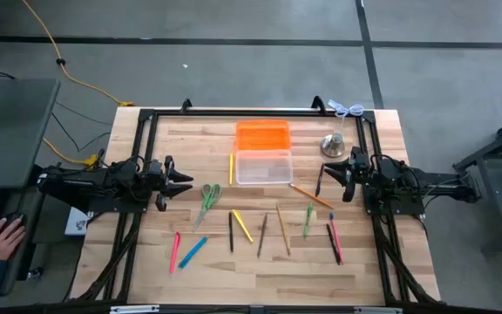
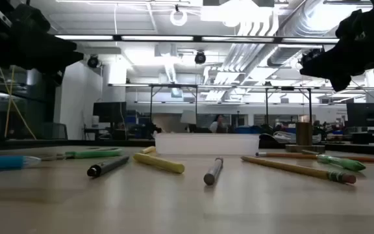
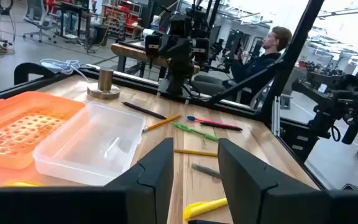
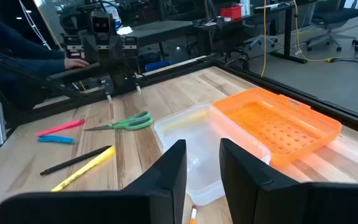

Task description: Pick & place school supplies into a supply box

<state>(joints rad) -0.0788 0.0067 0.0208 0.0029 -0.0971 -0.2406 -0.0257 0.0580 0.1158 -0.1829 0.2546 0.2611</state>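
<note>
Supply box (image 1: pixel 264 167): clear, empty, table centre, just beside orange tray (image 1: pixel 262 135); lies between both claws, ahead of each. Left gripper (image 1: pixel 184 180): raised off table, jaws part-open w/ clear gap, holding nothing. Right gripper (image 1: pixel 328 177): raised, jaws narrower but apart, empty. Scissors (image 1: pixel 208 197): green handles, just ahead of and slightly inboard of left claw, long axis roughly in line w/ near-far table direction; nearest item to left arm. Orange pencil (image 1: pixel 310 195): just inboard of right claw, long axis diagonal; black pen nearest to right arm. Remaining pens/pencils (image 1: pixel 240 226) in a loose row nearer front edge, mostly lengthwise toward box. Likely next: descend on nearest item, jaws across its long axis.
</note>
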